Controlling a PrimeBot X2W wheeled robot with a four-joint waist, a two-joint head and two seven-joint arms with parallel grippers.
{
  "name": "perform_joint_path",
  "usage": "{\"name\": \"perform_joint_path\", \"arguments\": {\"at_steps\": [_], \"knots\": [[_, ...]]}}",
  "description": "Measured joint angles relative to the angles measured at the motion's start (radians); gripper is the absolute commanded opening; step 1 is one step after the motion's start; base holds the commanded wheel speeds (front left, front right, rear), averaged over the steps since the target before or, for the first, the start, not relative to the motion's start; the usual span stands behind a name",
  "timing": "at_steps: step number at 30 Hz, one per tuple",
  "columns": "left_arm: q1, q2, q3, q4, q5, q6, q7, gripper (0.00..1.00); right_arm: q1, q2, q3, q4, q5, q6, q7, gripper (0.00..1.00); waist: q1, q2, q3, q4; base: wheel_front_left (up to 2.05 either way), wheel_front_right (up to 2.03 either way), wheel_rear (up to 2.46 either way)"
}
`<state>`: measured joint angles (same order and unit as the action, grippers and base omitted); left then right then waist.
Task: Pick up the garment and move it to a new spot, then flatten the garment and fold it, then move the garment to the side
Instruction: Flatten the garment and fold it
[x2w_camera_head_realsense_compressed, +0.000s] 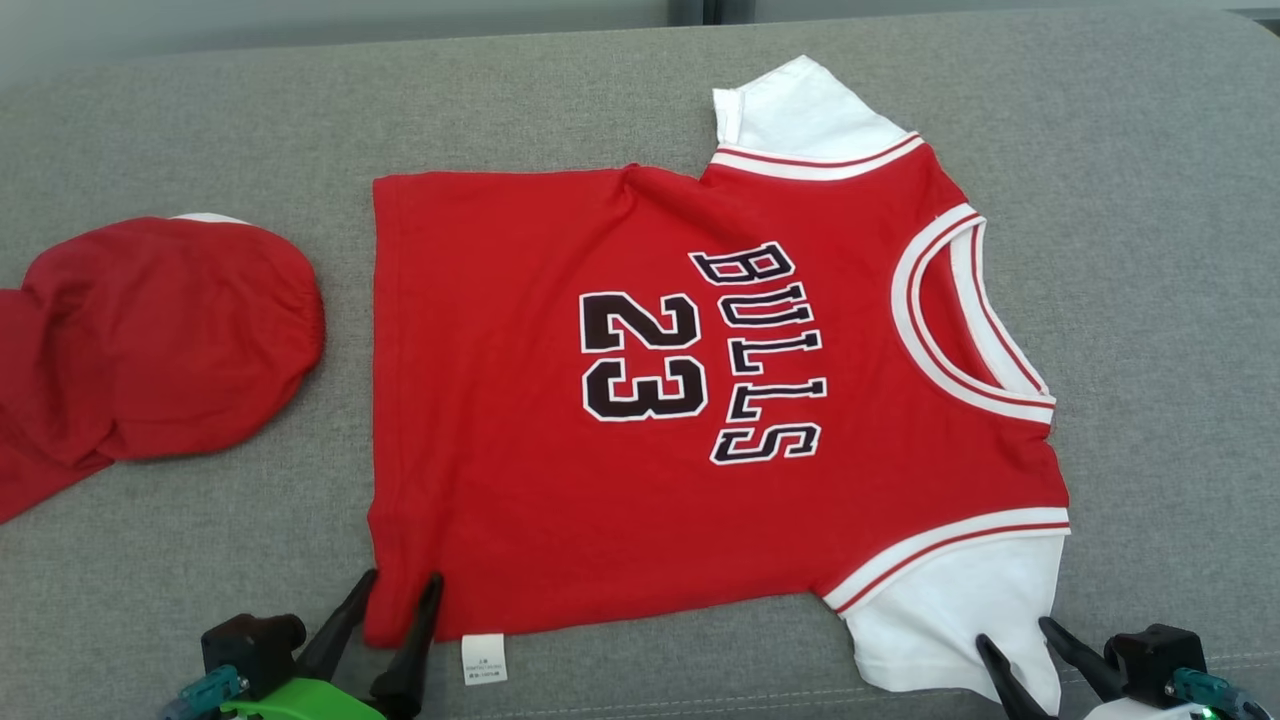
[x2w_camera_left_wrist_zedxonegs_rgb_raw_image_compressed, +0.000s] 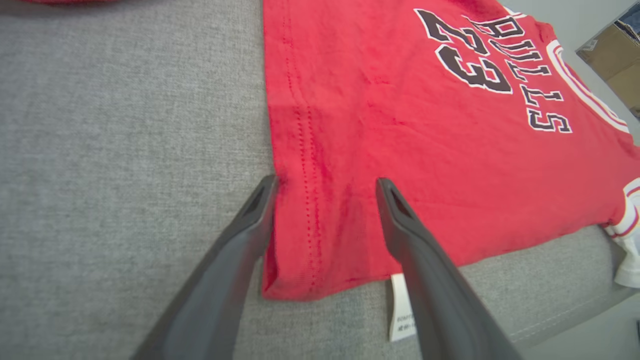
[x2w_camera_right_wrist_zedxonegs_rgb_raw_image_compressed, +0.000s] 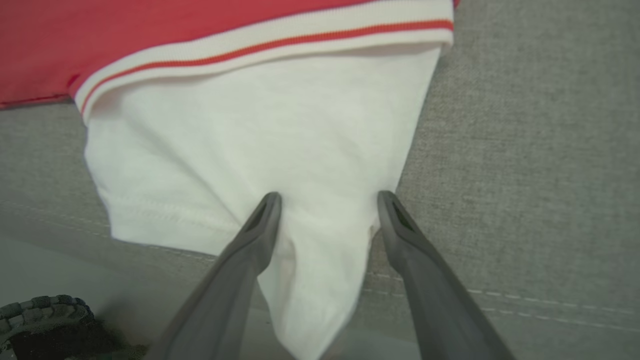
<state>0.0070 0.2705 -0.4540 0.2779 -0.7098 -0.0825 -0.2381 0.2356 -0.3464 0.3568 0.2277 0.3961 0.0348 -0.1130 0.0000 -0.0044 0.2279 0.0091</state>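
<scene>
The garment (x2w_camera_head_realsense_compressed: 700, 400) is a red jersey with white sleeves and "BULLS 23" in black letters. It lies spread flat on the grey cushion, collar to the right. My left gripper (x2w_camera_head_realsense_compressed: 400, 585) stands open over the jersey's near-left hem corner (x2w_camera_left_wrist_zedxonegs_rgb_raw_image_compressed: 320, 235), one finger on each side of the corner. My right gripper (x2w_camera_head_realsense_compressed: 1015, 630) is open too, its fingers straddling the tip of the near white sleeve (x2w_camera_right_wrist_zedxonegs_rgb_raw_image_compressed: 280, 150), which hangs over the cushion's front edge. Nothing is clamped in either one.
Another red garment (x2w_camera_head_realsense_compressed: 150, 340) lies bunched at the left of the grey cushion (x2w_camera_head_realsense_compressed: 1150, 300). A white care label (x2w_camera_head_realsense_compressed: 484, 658) sticks out from the jersey's near edge. A cardboard box (x2w_camera_left_wrist_zedxonegs_rgb_raw_image_compressed: 612, 55) stands beyond the cushion.
</scene>
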Motion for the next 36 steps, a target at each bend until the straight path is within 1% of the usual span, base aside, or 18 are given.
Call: {"name": "perform_joint_path", "arguments": {"at_steps": [3, 5, 6, 8, 10, 13, 15, 17, 18, 19, 20, 21, 22, 23, 24, 30, 36], "knots": [[-0.003, -0.004, -0.01, 0.009, -0.01, -0.006, 0.013, 1.0, 0.0, 0.001, 0.001, 0.0, 0.0, 0.0, 0.0, 1.0, 0.0, 0.0, 0.0, 0.001, 0.0, 0.0, 0.0], [-0.007, -0.004, -0.018, 0.022, -0.01, -0.007, 0.024, 1.0, 0.0, 0.001, 0.002, 0.001, 0.0, 0.0, 0.0, 0.93, 0.0, 0.0, -0.001, 0.003, 0.0, 0.0, 0.0], [-0.009, -0.004, -0.019, 0.032, -0.01, -0.007, 0.026, 1.0, 0.0, 0.001, 0.002, 0.003, 0.0, 0.0, 0.0, 0.86, 0.0, 0.0, -0.002, 0.004, 0.0, 0.0, 0.0], [-0.012, -0.004, -0.02, 0.044, -0.011, -0.008, 0.029, 1.0, 0.0, 0.001, 0.002, 0.007, 0.0, 0.0, 0.001, 0.87, 0.0, 0.0, -0.007, 0.005, 0.0, 0.0, 0.0], [-0.012, -0.004, -0.02, 0.054, -0.019, -0.014, 0.039, 1.0, 0.0, 0.001, 0.002, 0.01, 0.0, 0.0, 0.003, 0.91, 0.0, 0.0, -0.013, 0.007, 0.0, 0.0, 0.0], [-0.012, -0.004, -0.026, 0.061, -0.023, -0.014, 0.048, 1.0, 0.0, 0.0, 0.002, 0.01, 0.0, 0.0, 0.008, 0.86, 0.0, 0.0, -0.018, 0.007, 0.0, 0.0, 0.0], [-0.012, -0.004, -0.029, 0.062, -0.026, -0.015, 0.054, 1.0, 0.0, 0.0, 0.002, 0.011, 0.0, 0.0, 0.008, 0.87, 0.0, 0.0, -0.02, 0.007, 0.0, 0.0, 0.0], [-0.012, -0.004, -0.03, 0.063, -0.032, -0.015, 0.061, 0.87, 0.0, 0.0, 0.003, 0.012, 0.0, 0.0, 0.008, 0.9, 0.0, 0.0, -0.022, 0.007, 0.0, 0.0, 0.0], [-0.012, -0.004, -0.03, 0.064, -0.034, -0.015, 0.063, 0.76, 0.0, 0.0, 0.003, 0.012, 0.0, 0.0, 0.008, 0.95, 0.0, 0.0, -0.023, 0.006, 0.0, 0.0, 0.0], [-0.012, -0.004, -0.03, 0.064, -0.034, -0.015, 0.068, 0.49, 0.0, 0.0, 0.004, 0.012, 0.0, 0.0, 0.008, 1.0, 0.0, 0.0, -0.024, 0.006, 0.0, 0.0, 0.0], [-0.012, -0.004, -0.031, 0.066, -0.034, -0.015, 0.07, 0.49, 0.0, -0.001, 0.005, 0.012, 0.0, 0.0, 0.008, 1.0, 0.0, 0.0, -0.025, 0.006, 0.0, 0.0, 0.0], [-0.012, -0.003, -0.031, 0.067, -0.036, -0.015, 0.072, 0.4, 0.0, -0.002, 0.005, 0.011, 0.0, 0.0, 0.008, 1.0, 0.0, 0.0, -0.026, 0.006, 0.0, 0.0, 0.0], [-0.012, -0.004, -0.032, 0.067, -0.039, -0.016, 0.08, 0.26, 0.0, -0.003, 0.006, 0.01, -0.002, 0.0, 0.008, 1.0, 0.0, 0.0, -0.027, 0.006, 0.0, 0.0, 0.0], [-0.012, -0.005, -0.034, 0.067, -0.044, -0.016, 0.08, 0.09, 0.0, -0.006, 0.007, 0.009, -0.004, 0.0, 0.008, 1.0, 0.0, 0.0, -0.028, 0.006, 0.0, 0.0, 0.0], [-0.012, -0.006, -0.035, 0.067, -0.044, -0.018, 0.08, 0.0, 0.0, -0.01, 0.008, 0.007, -0.009, 0.0, 0.008, 1.0, 0.0, 0.0, -0.029, 0.006, 0.0, 0.0, 0.0], [-0.013, -0.007, -0.036, 0.065, -0.049, -0.023, 0.089, 0.0, 0.001, -0.032, 0.02, -0.013, -0.032, 0.0, 0.019, 1.0, 0.0, 0.0, -0.033, 0.003, 0.0, 0.0, 0.0], [-0.015, -0.007, -0.038, 0.066, -0.054, -0.023, 0.089, 0.0, 0.002, -0.036, 0.021, -0.049, -0.037, 0.0, 0.023, 1.0, 0.0, 0.0, -0.04, -0.003, 0.0, 0.0, 0.0]]}}
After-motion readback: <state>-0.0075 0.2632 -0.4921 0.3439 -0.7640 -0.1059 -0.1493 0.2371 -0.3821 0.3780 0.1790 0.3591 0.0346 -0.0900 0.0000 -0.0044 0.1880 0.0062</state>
